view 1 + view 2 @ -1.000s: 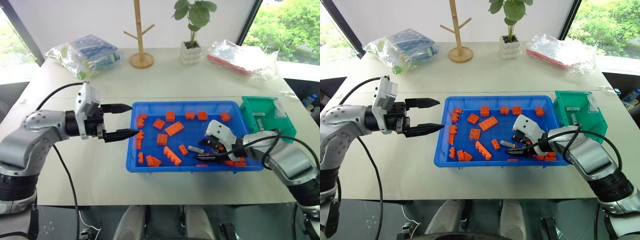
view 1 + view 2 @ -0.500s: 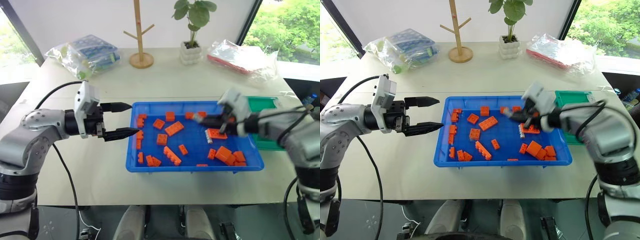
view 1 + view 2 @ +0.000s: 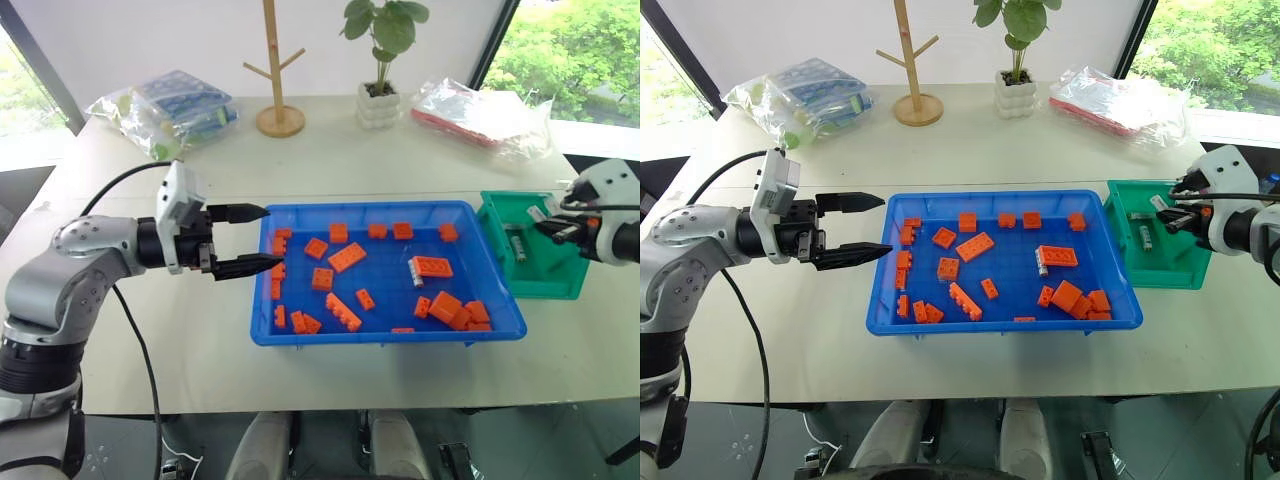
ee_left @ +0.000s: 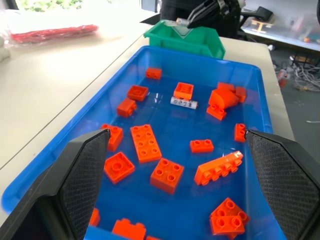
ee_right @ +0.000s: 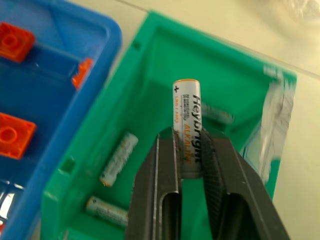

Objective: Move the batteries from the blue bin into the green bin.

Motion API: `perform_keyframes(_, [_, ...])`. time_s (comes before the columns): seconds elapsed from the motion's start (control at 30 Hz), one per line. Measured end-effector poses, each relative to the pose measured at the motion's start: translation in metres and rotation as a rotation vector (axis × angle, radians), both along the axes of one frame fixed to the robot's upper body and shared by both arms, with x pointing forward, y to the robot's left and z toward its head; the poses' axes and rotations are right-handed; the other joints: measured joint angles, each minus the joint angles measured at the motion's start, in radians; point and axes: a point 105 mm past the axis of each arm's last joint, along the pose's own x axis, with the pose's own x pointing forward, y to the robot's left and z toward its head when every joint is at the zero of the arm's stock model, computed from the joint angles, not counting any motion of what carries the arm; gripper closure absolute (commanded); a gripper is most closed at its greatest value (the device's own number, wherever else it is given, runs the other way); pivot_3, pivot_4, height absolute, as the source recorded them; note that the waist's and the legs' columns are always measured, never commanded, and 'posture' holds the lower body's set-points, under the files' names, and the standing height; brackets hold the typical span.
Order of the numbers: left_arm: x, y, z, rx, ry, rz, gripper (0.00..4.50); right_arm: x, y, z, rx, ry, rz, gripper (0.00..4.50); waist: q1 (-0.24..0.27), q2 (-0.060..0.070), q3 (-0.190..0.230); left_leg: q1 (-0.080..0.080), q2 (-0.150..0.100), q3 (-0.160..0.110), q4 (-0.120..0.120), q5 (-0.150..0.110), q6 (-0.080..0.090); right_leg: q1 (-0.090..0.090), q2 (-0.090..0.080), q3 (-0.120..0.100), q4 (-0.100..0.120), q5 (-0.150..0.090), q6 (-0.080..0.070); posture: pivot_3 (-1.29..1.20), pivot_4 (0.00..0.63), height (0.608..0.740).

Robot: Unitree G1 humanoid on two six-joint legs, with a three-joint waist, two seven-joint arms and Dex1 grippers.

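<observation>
Silver-grey cylindrical battery [image 5: 186, 127] clamped between right gripper's [image 5: 191, 150] two black fingers, poised over small teal-green plastic bin [image 3: 1173, 268].
Three more batteries lying inside that bin; another [image 3: 414, 272] left in wide bright blue plastic tray [image 3: 262, 336] among orange studded bricks [image 3: 348, 257]. Left gripper [image 3: 244, 240] spread wide and empty at tray's left rim.

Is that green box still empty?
No. The green bin already holds three batteries, and the right gripper holds another battery above it.
</observation>
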Motion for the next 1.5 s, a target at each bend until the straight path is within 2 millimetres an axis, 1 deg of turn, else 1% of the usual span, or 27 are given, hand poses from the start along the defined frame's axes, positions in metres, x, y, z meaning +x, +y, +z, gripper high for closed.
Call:
perform_keyframes(0.03, [0.0,0.0,0.0,0.0,-0.003,-0.002,0.0,0.0,-0.001,-0.001,-0.007,-0.002,-0.002,2.15,0.0,0.0,0.0,0.0,0.0,0.0,0.0,0.0,0.0,0.0,0.0,0.0,0.0,0.0,0.0,0.0,0.15,0.693])
perform_keyframes(0.1, [0.0,-0.001,0.001,0.0,-0.005,-0.009,0.0,0.0,-0.003,-0.001,-0.041,-0.015,-0.001,1.14,0.002,0.0,0.0,0.0,0.0,0.0,0.0,0.0,0.0,0.0,0.0,0.0,0.0,0.0,0.0,0.0,0.15,0.693])
perform_keyframes(0.2, [0.001,-0.001,0.001,0.001,0.0,-0.013,0.0,0.004,0.001,0.004,-0.078,-0.052,0.047,1.14,0.003,0.0,0.0,0.0,0.0,0.0,0.0,0.0,0.0,0.0,0.0,0.0,0.0,0.0,0.0,0.0,0.15,0.693])
perform_keyframes(0.27, [0.001,0.0,0.0,0.001,0.003,-0.011,0.0,0.008,0.011,0.013,-0.083,-0.076,0.113,1.14,0.001,0.0,0.0,0.0,0.0,0.0,0.0,0.0,0.0,0.0,0.0,0.0,0.0,0.0,0.0,0.0,0.15,0.693])
perform_keyframes(0.4, [0.002,-0.001,0.001,0.003,-0.004,-0.012,0.0,0.014,0.045,0.037,-0.093,-0.132,0.33,1.14,0.0,0.0,0.0,0.0,0.0,0.0,0.0,0.0,0.0,0.0,0.0,0.0,-0.001,0.0,0.001,0.0,0.15,0.693])
perform_keyframes(0.47, [0.002,-0.001,0.001,0.003,-0.004,-0.011,0.0,0.012,0.069,0.039,-0.089,-0.12,0.487,1.14,0.001,0.0,0.0,0.0,0.0,0.0,0.0,0.0,0.0,0.0,0.0,0.0,-0.001,0.0,0.001,0.0,0.15,0.693])
perform_keyframes(0.53, [0.002,-0.001,0.001,0.001,-0.006,-0.011,0.0,0.009,0.089,0.032,-0.08,-0.081,0.624,1.14,0.001,0.0,0.0,0.0,0.0,0.0,0.0,0.0,0.0,0.0,0.0,0.0,-0.001,0.0,0.001,0.0,0.15,0.693])
perform_keyframes(0.57, [0.002,-0.001,0.001,-0.001,-0.006,-0.011,0.0,0.007,0.099,0.025,-0.08,-0.047,0.698,1.14,0.001,0.0,0.0,0.0,0.0,0.0,0.0,0.0,0.0,0.001,0.0,0.0,-0.001,0.0,0.001,0.0,0.15,0.693])
perform_keyframes(0.6, [0.002,-0.002,0.001,-0.003,-0.006,-0.011,0.0,0.006,0.105,0.019,-0.081,-0.026,0.742,1.14,0.001,0.0,0.0,0.0,0.0,0.0,0.0,0.0,0.0,0.001,0.0,0.0,-0.001,0.0,0.001,0.0,0.15,0.693])
perform_keyframes(0.67, [0.002,-0.001,0.001,-0.003,-0.006,-0.008,0.0,0.007,0.115,0.005,-0.096,0.035,0.83,0.59,0.002,0.0,0.0,0.0,0.0,0.0,0.001,0.0,0.0,0.001,0.0,0.0,-0.001,0.0,0.001,0.0,0.15,0.693])
perform_keyframes(0.7, [0.002,-0.001,0.001,-0.003,-0.007,-0.006,0.0,0.008,0.117,-0.002,-0.109,0.062,0.859,0.26,0.003,0.0,0.0,0.0,-0.001,0.0,0.001,0.0,0.0,0.001,0.0,0.0,-0.001,0.0,0.001,0.0,0.15,0.693])
perform_keyframes(0.73, [0.002,-0.001,0.0,-0.003,-0.006,-0.003,0.0,0.008,0.118,-0.008,-0.123,0.083,0.883,0.04,0.004,0.0,0.0,0.0,-0.001,0.0,0.001,0.0,0.0,0.001,0.0,0.0,-0.001,0.0,0.001,0.0,0.15,0.693])
perform_keyframes(0.83, [0.0,-0.002,-0.001,-0.001,-0.007,0.001,0.0,0.009,0.117,-0.031,-0.185,0.164,0.95,0.04,0.005,0.0,0.001,0.0,-0.001,0.0,0.001,0.0,0.0,0.0,0.0,0.0,-0.001,0.0,0.001,0.0,0.15,0.693])
perform_keyframes(0.93, [-0.002,0.0,-0.004,-0.002,0.0,0.012,0.0,0.009,0.112,-0.045,-0.221,0.217,0.982,0.04,0.005,0.0,0.001,0.0,-0.001,0.0,0.001,0.0,-0.001,0.0,0.0,0.0,-0.001,0.001,0.001,0.0,0.15,0.693])
perform_keyframes(1.1, [-0.003,0.001,-0.001,0.0,-0.013,0.022,0.0,0.014,0.112,-0.063,-0.234,0.239,1.012,0.04,0.004,0.0,0.001,0.0,-0.001,0.0,0.001,0.001,-0.002,0.0,0.0,0.0,-0.001,0.001,0.001,0.0,0.15,0.693])
perform_keyframes(1.2, [-0.004,0.001,0.001,-0.002,-0.022,0.025,0.0,0.023,0.112,-0.062,-0.251,0.211,1.003,0.04,0.002,0.0,0.001,0.0,-0.001,0.0,0.001,0.001,-0.002,0.001,0.0,0.0,-0.001,0.001,0.001,0.0,0.15,0.693])
perform_keyframes(1.27, [-0.004,0.002,0.002,-0.005,-0.028,0.031,0.0,0.027,0.113,-0.064,-0.252,0.197,0.992,0.56,0.002,-0.001,0.0,0.0,-0.001,-0.001,0.001,0.001,-0.002,0.001,0.0,0.0,-0.001,0.001,0.001,0.0,0.15,0.693])
perform_keyframes(1.3, [-0.004,0.002,0.002,-0.005,-0.028,0.031,0.0,0.028,0.113,-0.066,-0.245,0.195,0.985,0.93,0.003,-0.001,0.0,0.0,-0.001,-0.001,0.001,0.001,-0.002,0.001,0.0,0.0,-0.001,0.001,0.001,0.0,0.15,0.693])
perform_keyframes(1.33, [-0.004,0.002,0.002,-0.005,-0.028,0.031,0.0,0.029,0.115,-0.068,-0.238,0.194,0.983,1.4,0.006,-0.001,0.0,0.0,-0.001,-0.001,0.001,0.001,-0.002,0.001,0.0,0.0,-0.001,0.001,0.001,0.0,0.15,0.693])
perform_keyframes(1.43, [-0.003,0.002,0.002,-0.005,-0.028,0.031,0.0,0.027,0.115,-0.072,-0.23,0.208,0.991,2.96,0.01,-0.001,0.0,0.0,-0.001,-0.001,0.001,0.001,-0.002,0.001,0.0,0.0,-0.001,0.001,0.001,0.0,0.15,0.693])
perform_keyframes(1.47, [-0.003,0.002,0.002,-0.005,-0.028,0.032,0.0,0.026,0.116,-0.072,-0.228,0.212,0.998,3.4,0.009,-0.001,0.0,0.0,-0.002,-0.001,0.001,0.001,-0.002,0.001,0.0,0.0,-0.001,0.001,0.001,0.0,0.15,0.693])
perform_keyframes(1.5, [-0.003,0.002,0.002,-0.005,-0.028,0.031,0.0,0.025,0.117,-0.072,-0.222,0.214,1.002,3.41,0.008,-0.001,0.0,0.0,-0.002,-0.001,0.001,0.001,-0.002,0.001,0.0,0.0,-0.001,0.001,0.001,0.0,0.15,0.693])
